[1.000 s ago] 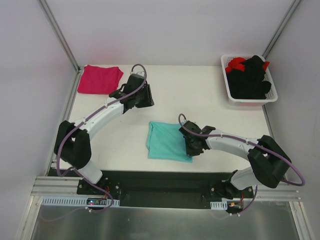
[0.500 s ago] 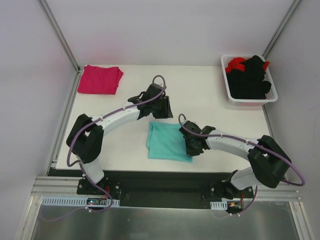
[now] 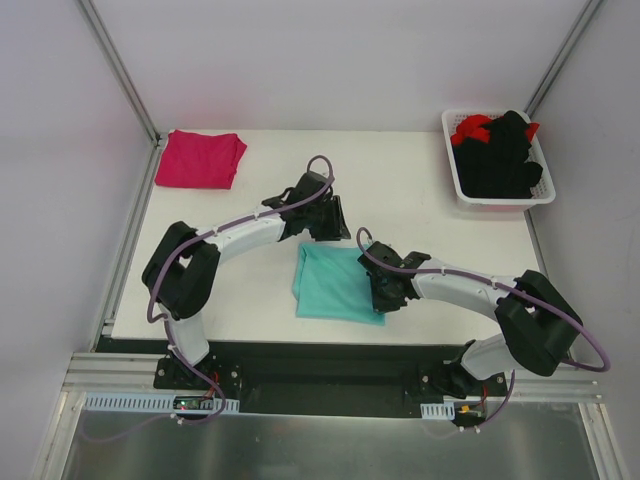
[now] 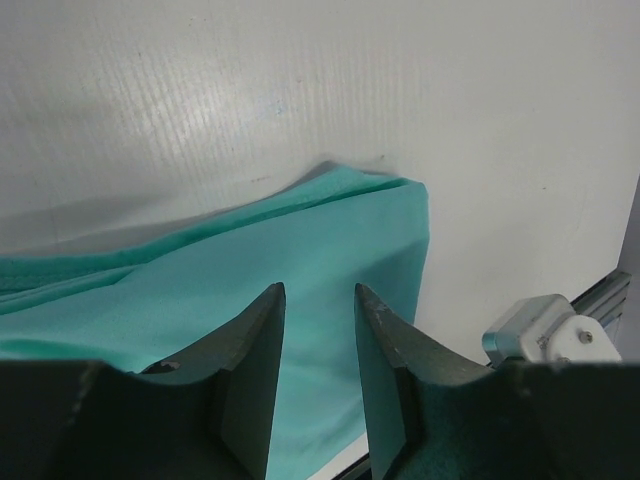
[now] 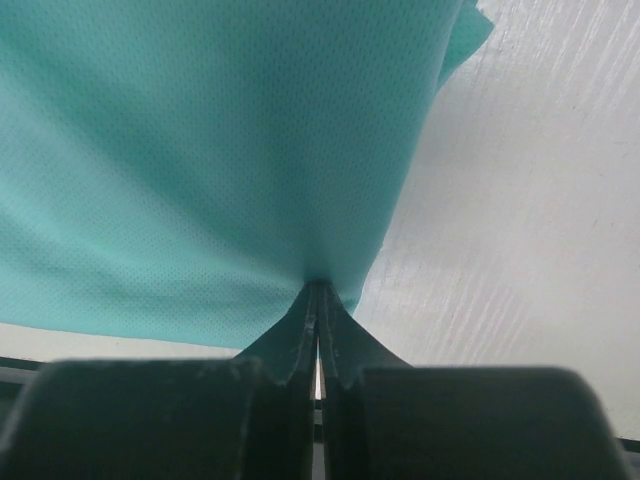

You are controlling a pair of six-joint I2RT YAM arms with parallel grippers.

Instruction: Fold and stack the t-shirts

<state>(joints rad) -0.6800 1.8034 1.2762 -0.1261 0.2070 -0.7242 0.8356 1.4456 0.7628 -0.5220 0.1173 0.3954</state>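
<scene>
A folded teal t-shirt (image 3: 330, 282) lies near the front middle of the table. My right gripper (image 3: 381, 292) is at the shirt's right edge, jaws shut on a pinch of the teal cloth (image 5: 200, 150), which puckers into the right gripper's tips (image 5: 318, 285). My left gripper (image 3: 330, 233) hangs over the shirt's far edge. In the left wrist view the left gripper (image 4: 318, 290) stands open, with teal cloth (image 4: 250, 250) below the gap and nothing held. A folded magenta-pink t-shirt (image 3: 200, 158) rests at the far left corner.
A white basket (image 3: 500, 201) at the far right holds black garments (image 3: 498, 155) and red garments (image 3: 472, 127). Metal frame posts rise at both back corners. The table's front edge and a black rail (image 3: 320, 375) run just behind the arms' bases.
My left arm swung right, from beside the pink t-shirt to the far edge of the teal one. The right arm and the teal shirt stayed put.
</scene>
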